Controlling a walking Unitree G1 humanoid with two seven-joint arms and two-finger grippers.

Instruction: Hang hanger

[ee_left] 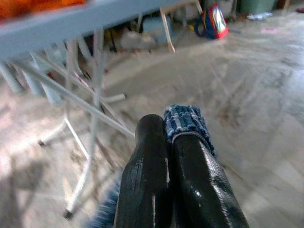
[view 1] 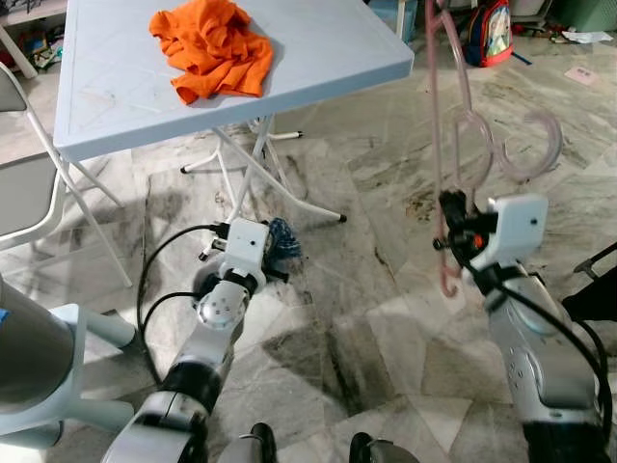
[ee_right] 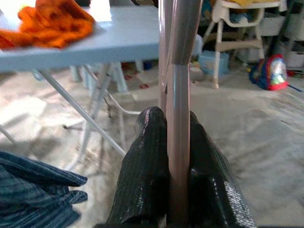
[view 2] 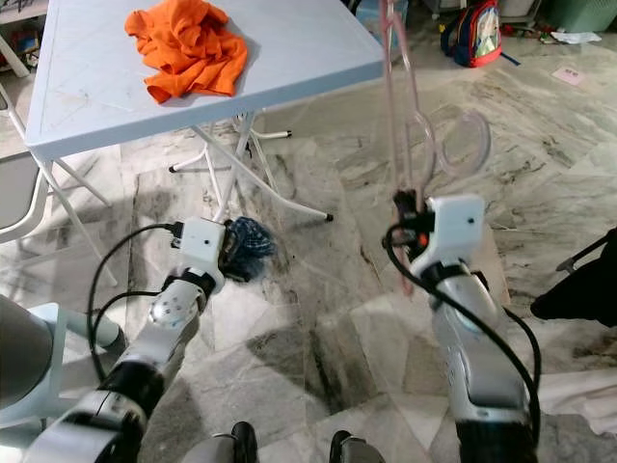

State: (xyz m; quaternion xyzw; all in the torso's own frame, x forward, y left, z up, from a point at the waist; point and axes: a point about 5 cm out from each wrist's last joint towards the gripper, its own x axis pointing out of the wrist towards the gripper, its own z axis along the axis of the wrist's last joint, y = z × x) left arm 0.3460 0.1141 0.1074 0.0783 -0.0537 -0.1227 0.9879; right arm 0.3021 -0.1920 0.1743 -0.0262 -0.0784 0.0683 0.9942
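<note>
A translucent pink hanger [view 1: 439, 145] stands upright over the floor, its curved hooks [view 1: 528, 145] out to the right. My right gripper [view 1: 445, 230] is shut on its lower shaft; in the right wrist view the pink rod [ee_right: 178, 85] runs between the two black fingers [ee_right: 147, 156]. High over the floor, my left gripper [ee_left: 166, 128] is shut on a blue striped cloth [view 1: 283, 240], which bunches around the fingertips [ee_left: 184, 121]. An orange cloth [view 1: 212, 48] lies crumpled on the pale blue folding table [view 1: 328, 48].
The table's white legs [view 1: 253, 164] cross beyond my left gripper. A grey folding chair [view 1: 19, 193] stands at the left. A red and blue backpack [view 1: 490, 31] lies on the marble floor at the back right. A black object [view 1: 596, 289] sits at the right edge.
</note>
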